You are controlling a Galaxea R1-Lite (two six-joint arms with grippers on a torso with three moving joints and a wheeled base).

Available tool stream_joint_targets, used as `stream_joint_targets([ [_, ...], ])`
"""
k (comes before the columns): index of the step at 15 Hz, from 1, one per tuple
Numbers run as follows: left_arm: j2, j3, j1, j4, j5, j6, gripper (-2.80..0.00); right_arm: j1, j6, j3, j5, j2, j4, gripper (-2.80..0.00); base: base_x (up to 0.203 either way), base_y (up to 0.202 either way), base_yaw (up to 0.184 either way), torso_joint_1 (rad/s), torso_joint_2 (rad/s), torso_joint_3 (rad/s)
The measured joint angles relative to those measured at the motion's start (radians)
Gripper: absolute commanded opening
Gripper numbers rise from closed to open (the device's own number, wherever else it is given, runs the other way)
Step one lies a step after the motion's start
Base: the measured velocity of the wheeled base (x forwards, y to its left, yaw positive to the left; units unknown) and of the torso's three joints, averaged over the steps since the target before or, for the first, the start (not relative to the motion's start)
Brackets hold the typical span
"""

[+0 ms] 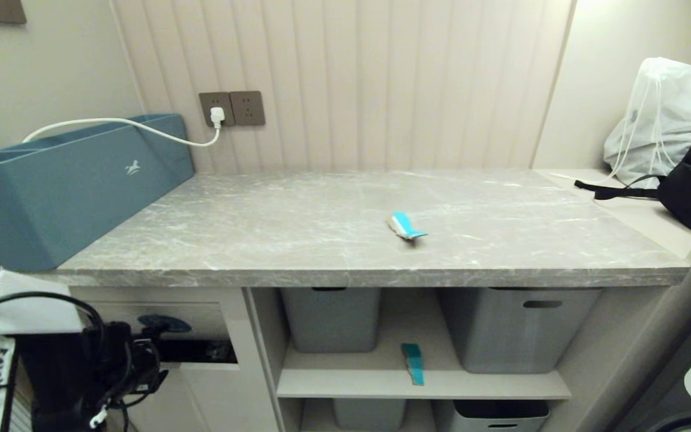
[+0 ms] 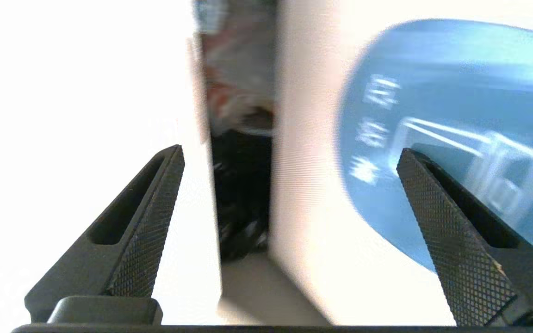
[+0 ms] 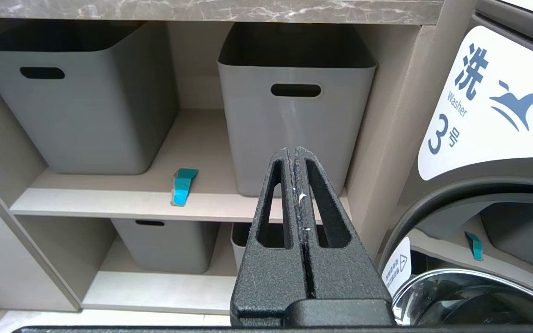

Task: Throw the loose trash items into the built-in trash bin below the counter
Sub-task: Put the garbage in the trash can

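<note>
One crumpled teal wrapper (image 1: 406, 225) lies mid-counter, another (image 1: 412, 363) flat on the shelf between grey tubs — the beige bin flap (image 1: 171, 327) with its blue icon stands tilted open.

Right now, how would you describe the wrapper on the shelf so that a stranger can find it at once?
Start at the grey marble counter and look below it to the open shelf between two grey tubs. The small teal wrapper lies there near the front edge. Its twin lies on the counter itself.
</note>
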Motion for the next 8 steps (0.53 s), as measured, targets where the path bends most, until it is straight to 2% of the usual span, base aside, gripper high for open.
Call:
stream_joint_targets([
  [1,-0.04,0.063,0.007,0.0,0.019,-0.003,-0.61,0.0,0.0,0.0,0.0,0.0,0.0,-2.8,0.0,0.0,0.0,0.0,0.0,0.0],
  [2,-0.085,0.124,0.015,0.0,0.037,-0.006,-2.8,0.0,0.0,0.0,0.0,0.0,0.0,-2.8,0.0,0.0,0.0,0.0,0.0,0.0],
  [8,-0.429,0.449,0.043,0.02,0.104,0.015,-2.8,0.0,0.0,0.0,0.0,0.0,0.0,-2.8,0.0,0.0,0.0,0.0,0.0,0.0],
])
